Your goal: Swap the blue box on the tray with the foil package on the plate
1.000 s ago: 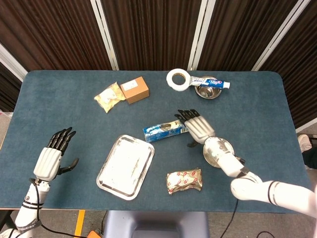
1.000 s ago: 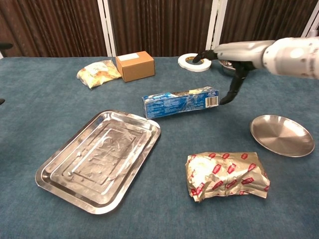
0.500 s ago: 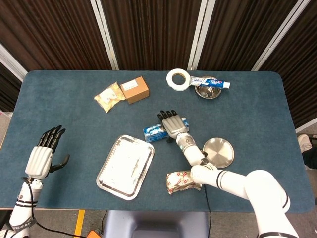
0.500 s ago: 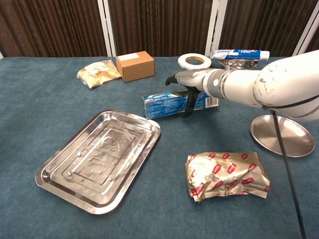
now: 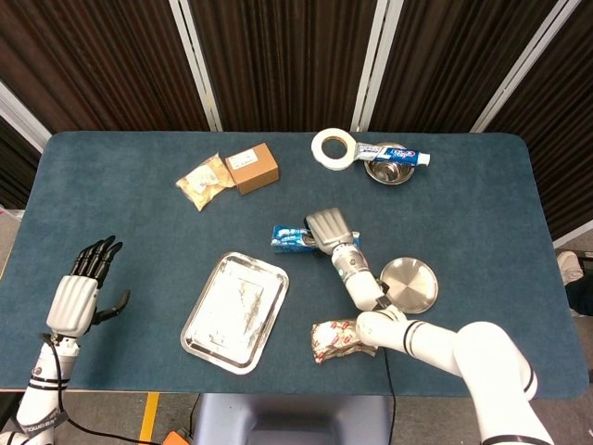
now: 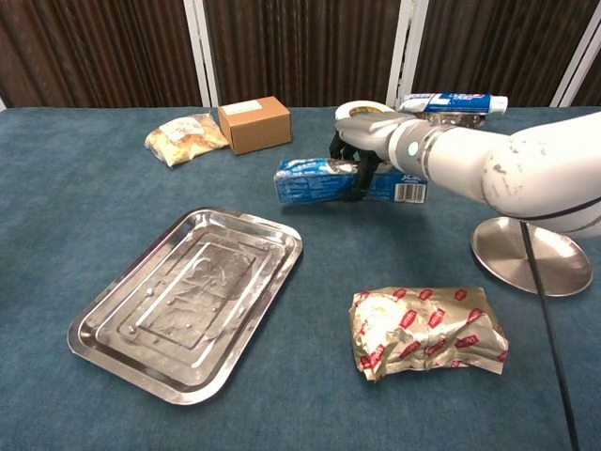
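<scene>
One long blue box in right robot hand

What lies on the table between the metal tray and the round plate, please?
The foil package lies there, nearer the plate than the tray; the chest view shows it.

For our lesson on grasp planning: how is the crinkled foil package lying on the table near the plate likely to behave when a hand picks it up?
The foil package looks crumpled and puffy, so it will probably give under the fingers rather than stay rigid. Its glossy wrap may be somewhat slippery. It lies flat and lumpy on the table, so rolling seems unlikely. It is probably light for its size.
</scene>
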`<state>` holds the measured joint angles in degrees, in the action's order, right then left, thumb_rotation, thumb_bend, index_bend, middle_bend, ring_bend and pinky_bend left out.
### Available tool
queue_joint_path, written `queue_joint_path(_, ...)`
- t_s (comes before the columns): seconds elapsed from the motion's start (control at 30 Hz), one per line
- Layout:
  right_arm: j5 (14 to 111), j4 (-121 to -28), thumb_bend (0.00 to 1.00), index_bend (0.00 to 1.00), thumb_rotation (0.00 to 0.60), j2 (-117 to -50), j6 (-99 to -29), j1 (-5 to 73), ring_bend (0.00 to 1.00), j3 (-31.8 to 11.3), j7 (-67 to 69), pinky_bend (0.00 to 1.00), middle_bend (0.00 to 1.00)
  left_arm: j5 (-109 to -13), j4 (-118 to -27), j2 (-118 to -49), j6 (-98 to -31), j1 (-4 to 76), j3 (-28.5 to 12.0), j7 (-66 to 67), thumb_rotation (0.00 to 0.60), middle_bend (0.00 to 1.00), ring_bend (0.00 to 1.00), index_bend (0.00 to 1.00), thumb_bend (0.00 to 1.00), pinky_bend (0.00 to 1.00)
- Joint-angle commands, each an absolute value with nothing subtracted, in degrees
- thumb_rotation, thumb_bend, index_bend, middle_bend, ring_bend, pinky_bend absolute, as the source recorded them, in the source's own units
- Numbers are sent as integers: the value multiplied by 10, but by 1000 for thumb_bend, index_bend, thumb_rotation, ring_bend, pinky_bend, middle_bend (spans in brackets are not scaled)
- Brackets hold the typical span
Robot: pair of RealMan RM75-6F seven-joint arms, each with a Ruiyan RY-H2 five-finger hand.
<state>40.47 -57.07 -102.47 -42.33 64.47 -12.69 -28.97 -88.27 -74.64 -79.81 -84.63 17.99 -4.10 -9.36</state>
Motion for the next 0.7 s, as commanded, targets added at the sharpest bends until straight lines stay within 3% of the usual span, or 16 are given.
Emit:
queue_joint_path(0.03, 449, -688, 412, 919, 600, -934, -479, 601, 800, -123, -277, 892, 692, -895, -762, -791, -856, 175, -36, -87, 600, 0, 0, 0, 386, 102)
queue_joint_path(0.23, 515, -888, 412, 925, 600, -771, -585, 486, 803, -76, -243, 890, 695, -931, -789, -788, -866, 176, -21, -72, 600, 0, 0, 0, 386, 102)
queue_joint_path(0.33, 558, -926, 412, 910, 600, -727, -618, 426, 803, -45, -186, 881, 695, -944, -798, -790, -863, 179, -15, -63, 600, 0, 0, 0, 386, 102)
queue_joint_path(0.47, 621, -891, 412, 870, 600, -722, -629, 372, 783, -9, -106, 869, 695, -955, -804, -795, -856, 182, -8, -51, 600, 0, 0, 0, 387, 102)
queue_joint_path(0.63, 644, -817, 412, 795, 600, -763, -603, 352, 728, 3, -45, 807, 693, -958, -803, -807, -836, 186, 2, -38, 600, 0, 0, 0, 386, 102)
queue_joint_path(0.7, 661, -770, 412, 673, 600, -791, -585, 352, 646, 2, -10, 718, 633, -957, -800, -814, -829, 187, 4, -28, 600, 0, 0, 0, 386, 102)
